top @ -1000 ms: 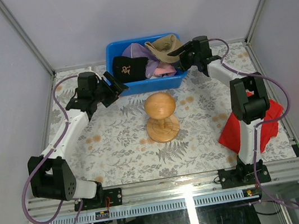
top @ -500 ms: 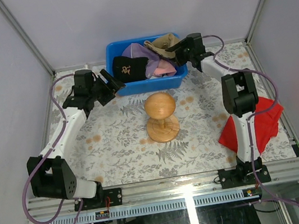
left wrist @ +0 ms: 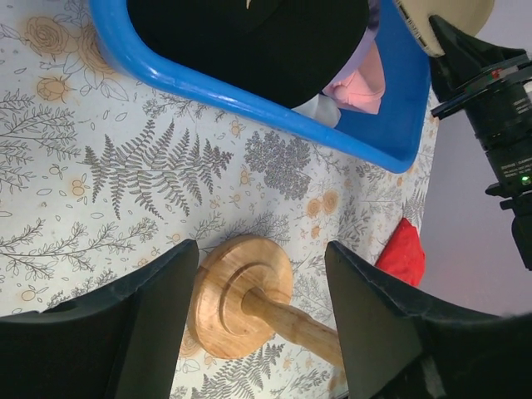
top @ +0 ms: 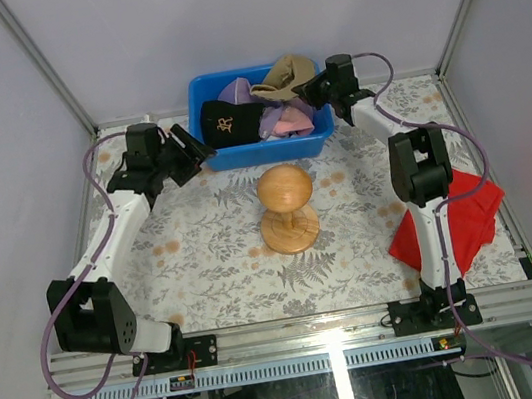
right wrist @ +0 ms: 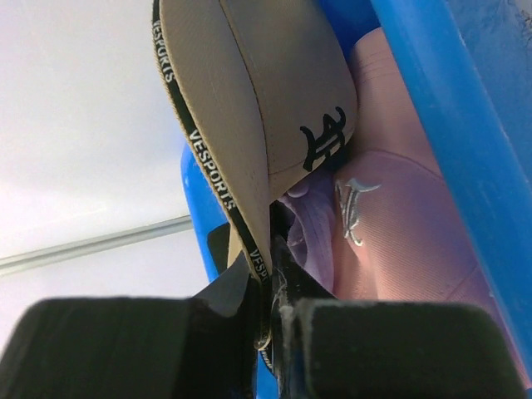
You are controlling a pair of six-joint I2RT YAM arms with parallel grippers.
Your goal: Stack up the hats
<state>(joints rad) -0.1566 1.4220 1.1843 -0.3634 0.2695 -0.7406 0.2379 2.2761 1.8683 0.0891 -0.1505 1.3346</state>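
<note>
Several hats lie in a blue bin [top: 211,152] at the back of the table. The tan hat [top: 286,73] is on top at the right, and my right gripper [top: 315,86] is shut on its black-trimmed rim. In the right wrist view the tan hat [right wrist: 266,91] is in the right gripper [right wrist: 270,278], above the pink hat [right wrist: 399,224] and the lavender hat [right wrist: 312,224]. The black hat [top: 232,122] with a gold logo fills the bin's left side. My left gripper [top: 188,151] is open just outside the bin's left corner, holding nothing.
A wooden dome stand [top: 286,201] is upright at the table's middle, and in the left wrist view its base [left wrist: 241,299] shows between the open fingers. A red cloth [top: 452,221] lies at the right, by the right arm's base. The bin's wall [left wrist: 249,104] runs beside the black hat [left wrist: 249,41].
My right gripper has shut on the tan hat's rim. My left gripper has drawn slightly left, away from the bin.
</note>
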